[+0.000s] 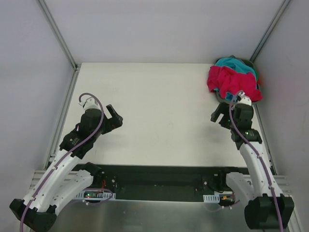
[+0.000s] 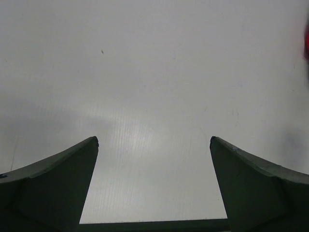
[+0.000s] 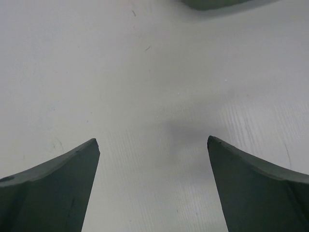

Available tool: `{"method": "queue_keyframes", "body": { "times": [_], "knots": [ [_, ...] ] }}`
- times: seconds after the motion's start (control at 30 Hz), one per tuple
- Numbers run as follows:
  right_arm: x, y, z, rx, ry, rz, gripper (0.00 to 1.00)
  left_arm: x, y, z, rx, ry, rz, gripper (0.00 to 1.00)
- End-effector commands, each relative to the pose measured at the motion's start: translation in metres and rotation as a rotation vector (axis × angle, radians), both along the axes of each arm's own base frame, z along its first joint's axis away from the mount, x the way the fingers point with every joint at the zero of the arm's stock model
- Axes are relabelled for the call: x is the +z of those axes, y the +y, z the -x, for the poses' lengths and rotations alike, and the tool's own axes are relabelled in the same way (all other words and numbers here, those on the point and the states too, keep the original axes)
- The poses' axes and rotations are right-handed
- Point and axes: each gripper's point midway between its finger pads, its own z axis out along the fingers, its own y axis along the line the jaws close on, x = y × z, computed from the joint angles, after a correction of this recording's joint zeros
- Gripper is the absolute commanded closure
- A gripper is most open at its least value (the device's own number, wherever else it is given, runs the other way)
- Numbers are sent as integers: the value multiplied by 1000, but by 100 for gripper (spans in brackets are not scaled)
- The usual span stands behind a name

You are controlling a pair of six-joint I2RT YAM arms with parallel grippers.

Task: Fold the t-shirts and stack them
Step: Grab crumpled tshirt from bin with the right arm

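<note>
Red t-shirt [image 1: 231, 81] and teal t-shirt [image 1: 236, 64]: both unfolded, bunched together in one heap at the far right corner of the table [image 1: 164, 106], red draped over the near side, teal showing behind. The heap sits close to the right and far table edges. A grey-green tray [image 3: 212, 4] shows as an edge only at the top of the right wrist view. The table's middle and left lie bare and white. Right gripper [image 3: 152, 141]: just short of the heap, fingers spread wide, holding nothing. Left gripper [image 2: 154, 140]: well apart at the table's left, fingers spread wide, holding nothing.
</note>
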Motion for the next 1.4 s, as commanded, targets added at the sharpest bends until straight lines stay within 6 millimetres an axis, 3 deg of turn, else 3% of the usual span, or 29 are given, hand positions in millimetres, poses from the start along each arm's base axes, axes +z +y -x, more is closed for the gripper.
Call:
{"method": "queue_keyframes", "body": {
  "times": [0.0,0.07,0.27,0.33,0.5,0.6,0.67,0.73,0.8,0.9,0.97,1.2,1.37],
  "knots": [
    [51,-23,-44,-108,-43,64,4,22,-20,-21,-87,-160,41,1],
    [63,-40,-63,-163,-12,124,4,25,-21,-29,-82,-177,30,1],
    [73,-97,-118,-341,107,296,4,35,-18,-52,-41,-189,-30,1],
    [72,-99,-145,-319,115,265,4,36,-16,-59,-19,-193,-47,1],
    [45,-87,-199,-221,168,185,4,36,-16,-69,-13,-196,-67,1],
    [32,-77,-219,-180,184,143,1,35,-14,-72,-6,-193,-70,1],
    [28,-76,-228,-182,188,116,7,33,-13,-73,-2,-187,-73,1],
    [25,-73,-232,-169,188,97,17,33,-13,-72,-6,-189,-72,1],
    [26,-72,-235,-160,173,99,37,32,-11,-69,-6,-193,-67,1],
    [32,-76,-234,-158,158,107,82,32,-7,-65,11,-203,-61,1],
    [43,-78,-231,-154,136,118,98,37,-5,-63,8,-220,-58,1],
    [127,-77,-208,-104,-59,192,99,44,-7,-50,-2,-254,0,1],
    [185,-63,-183,-24,-228,209,99,49,-11,-40,-26,-267,52,1]
  ]
}}
